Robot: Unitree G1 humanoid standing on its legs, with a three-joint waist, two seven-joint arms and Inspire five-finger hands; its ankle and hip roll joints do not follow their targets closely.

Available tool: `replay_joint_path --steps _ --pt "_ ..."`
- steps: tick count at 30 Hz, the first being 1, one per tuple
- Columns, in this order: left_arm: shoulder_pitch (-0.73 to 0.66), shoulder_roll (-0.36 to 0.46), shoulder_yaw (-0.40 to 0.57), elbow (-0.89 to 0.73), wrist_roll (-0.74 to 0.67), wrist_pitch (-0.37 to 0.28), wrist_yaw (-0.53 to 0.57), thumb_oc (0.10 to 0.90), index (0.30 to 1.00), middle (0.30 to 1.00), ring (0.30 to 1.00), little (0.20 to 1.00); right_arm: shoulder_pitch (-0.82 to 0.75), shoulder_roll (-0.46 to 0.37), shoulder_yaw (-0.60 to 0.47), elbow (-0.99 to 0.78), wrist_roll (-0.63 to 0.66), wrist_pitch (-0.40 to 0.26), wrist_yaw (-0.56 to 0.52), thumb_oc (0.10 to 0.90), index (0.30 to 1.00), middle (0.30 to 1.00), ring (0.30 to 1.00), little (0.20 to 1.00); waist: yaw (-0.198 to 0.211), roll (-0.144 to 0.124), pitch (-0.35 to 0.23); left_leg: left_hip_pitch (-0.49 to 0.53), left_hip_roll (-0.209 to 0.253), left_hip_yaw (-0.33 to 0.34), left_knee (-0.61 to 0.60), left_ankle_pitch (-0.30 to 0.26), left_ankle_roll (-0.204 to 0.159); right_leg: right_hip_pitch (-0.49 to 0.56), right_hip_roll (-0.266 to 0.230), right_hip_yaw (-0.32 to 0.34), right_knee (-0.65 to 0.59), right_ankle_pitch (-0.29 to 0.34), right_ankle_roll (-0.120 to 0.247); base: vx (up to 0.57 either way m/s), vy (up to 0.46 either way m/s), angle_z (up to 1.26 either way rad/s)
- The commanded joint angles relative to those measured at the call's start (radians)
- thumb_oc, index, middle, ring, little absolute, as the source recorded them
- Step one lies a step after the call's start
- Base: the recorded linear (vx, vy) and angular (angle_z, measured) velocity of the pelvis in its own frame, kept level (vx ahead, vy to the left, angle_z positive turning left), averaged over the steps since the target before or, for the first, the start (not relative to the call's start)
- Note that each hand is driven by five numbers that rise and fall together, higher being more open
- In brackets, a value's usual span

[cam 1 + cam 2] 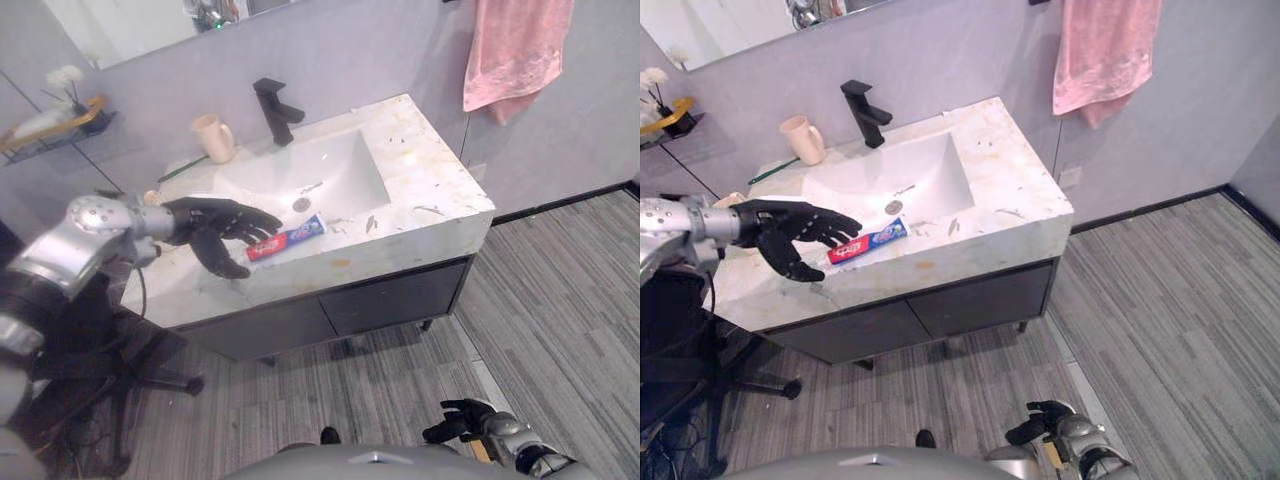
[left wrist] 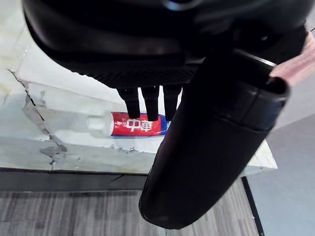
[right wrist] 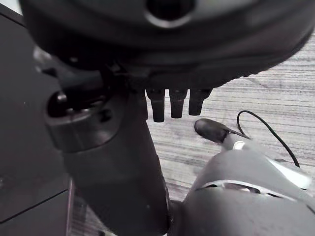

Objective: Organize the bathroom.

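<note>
Toothpaste tube (image 1: 286,238) is lying on the marble vanity top (image 1: 430,190), just past our left hand's fingertips (image 1: 268,222); whether they touch it we cannot tell. We are holding our left hand (image 1: 215,228) spread, fingers straight, thumb apart, grasping nothing. We are hanging our right hand (image 1: 462,418) low over the floor, fingers loosely relaxed.
</note>
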Motion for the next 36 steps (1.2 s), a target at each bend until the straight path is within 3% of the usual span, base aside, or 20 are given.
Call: replay_joint_path --steps 1,6,9,17,19,36 --pt "-0.049 0.031 0.192 0.084 0.013 -0.033 0.067 0.800 0.900 0.900 0.900 0.900 0.000 -0.042 0.023 0.050 -0.053 0.010 -0.004 0.800 0.900 0.900 0.900 0.900 0.002 -0.027 -0.026 -0.065 0.075 0.065 0.068 0.028 -0.040 -0.048 -0.042 -0.019 0.049 -0.076 0.020 0.00 0.000 0.00" --pt "-0.014 0.003 0.206 0.099 0.058 -0.050 0.095 0.800 0.900 0.900 0.900 0.900 0.000 -0.046 0.025 0.048 -0.056 0.017 0.000 0.800 0.900 0.900 0.900 0.900 -0.001 -0.027 -0.023 -0.066 0.076 0.068 0.073 0.032 -0.041 -0.052 -0.041 -0.019 0.052 -0.077 0.016 0.00 0.000 0.00" --pt "0.019 -0.033 0.217 0.138 0.108 -0.096 0.119 0.800 0.900 0.900 0.900 0.900 0.002 -0.047 0.024 0.049 -0.051 0.014 0.001 0.800 0.900 0.900 0.900 0.900 -0.003 -0.028 -0.019 -0.066 0.078 0.068 0.076 0.040 -0.041 -0.052 -0.040 -0.020 0.055 -0.080 0.011 0.03 0.022 -0.03" --pt "0.030 -0.063 0.222 0.151 0.137 -0.117 0.154 0.800 0.900 0.900 0.900 0.900 0.003 -0.053 0.018 0.043 -0.040 0.006 -0.001 0.800 0.900 0.900 0.900 0.900 -0.005 -0.024 -0.013 -0.070 0.073 0.064 0.078 0.038 -0.038 -0.062 -0.044 -0.023 0.065 -0.083 0.009 0.00 0.000 0.00" --pt "0.029 -0.075 0.227 0.142 0.136 -0.151 0.204 0.800 0.900 0.900 0.900 0.900 0.004 -0.054 0.017 0.028 -0.027 0.005 -0.007 0.800 0.900 0.900 0.900 0.900 -0.008 -0.026 -0.008 -0.069 0.067 0.059 0.074 0.033 -0.036 -0.070 -0.045 -0.024 0.073 -0.086 0.007 0.00 0.000 0.00" --pt "0.013 -0.103 0.261 0.079 0.143 -0.123 0.246 0.800 0.900 0.900 0.900 0.900 0.019 -0.041 0.020 0.040 -0.047 0.008 0.004 0.800 0.900 0.900 0.900 0.900 -0.008 -0.041 -0.015 -0.061 0.068 0.055 0.072 0.025 -0.036 -0.062 -0.043 -0.025 0.076 -0.090 0.008 0.00 0.000 0.00"
